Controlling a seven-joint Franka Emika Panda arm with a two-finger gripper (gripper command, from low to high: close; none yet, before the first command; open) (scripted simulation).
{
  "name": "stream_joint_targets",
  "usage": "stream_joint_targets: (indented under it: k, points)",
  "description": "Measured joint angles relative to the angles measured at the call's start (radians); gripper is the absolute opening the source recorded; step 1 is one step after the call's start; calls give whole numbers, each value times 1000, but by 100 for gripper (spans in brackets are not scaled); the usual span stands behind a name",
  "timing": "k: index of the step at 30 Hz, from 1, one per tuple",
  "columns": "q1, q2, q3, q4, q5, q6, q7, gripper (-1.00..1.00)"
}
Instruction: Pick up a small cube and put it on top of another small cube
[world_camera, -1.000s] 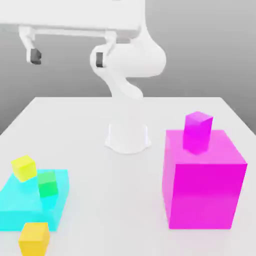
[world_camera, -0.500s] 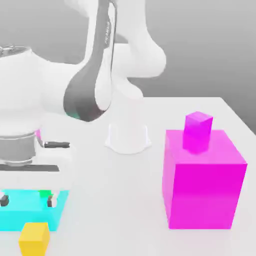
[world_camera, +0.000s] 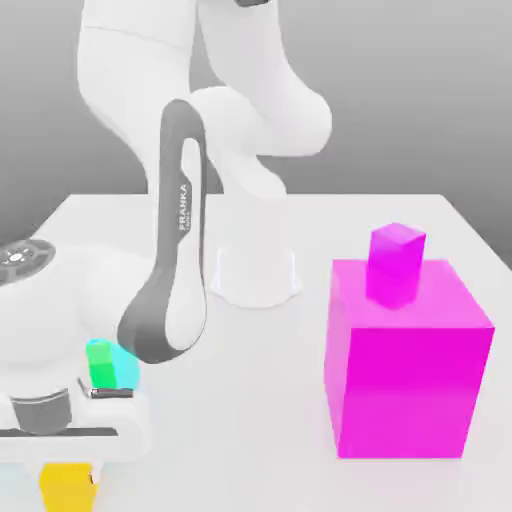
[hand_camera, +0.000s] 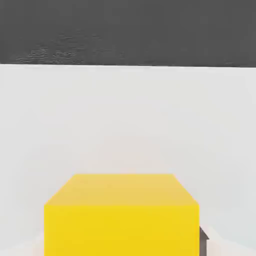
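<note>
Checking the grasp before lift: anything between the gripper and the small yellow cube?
Nothing visible. The gripper is down over the small yellow cube at the white table's near edge, jaws shut on it. In the hand view nothing else lies near the cube.

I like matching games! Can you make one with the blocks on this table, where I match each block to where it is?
Things:
1. small magenta cube
2. orange-yellow cube
3. green cube
4. big magenta cube

Places:
A. at the front edge of the white table, under the end effector
B. on top of the big magenta cube
C. on the exterior view's right, resting on the table
D. beside the robot's wrist, on the exterior view's left

Pairs: 1-B, 2-A, 3-D, 4-C
</note>
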Motion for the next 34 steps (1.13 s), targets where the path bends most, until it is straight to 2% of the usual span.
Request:
stream_joint_targets:
  k: [3, 12, 17, 19, 22, 23, 29, 34]
  points:
    - [22, -104, -32, -27, -42, -76, 44, -100]
    - [36, -435, -123, -202, -198, -219, 460, -100]
    - [-14, -618, -104, -301, -258, -299, 681, -100]
    - [-23, -625, -102, -330, -257, -277, 719, -100]
    - [-17, -539, -108, -357, -228, -166, 708, -100]
    - [-14, -512, -111, -364, -218, -133, 702, 100]
    - [-13, -498, -111, -367, -215, -117, 700, 100]
    - [-28, -631, -99, -339, -262, -275, 735, 100]
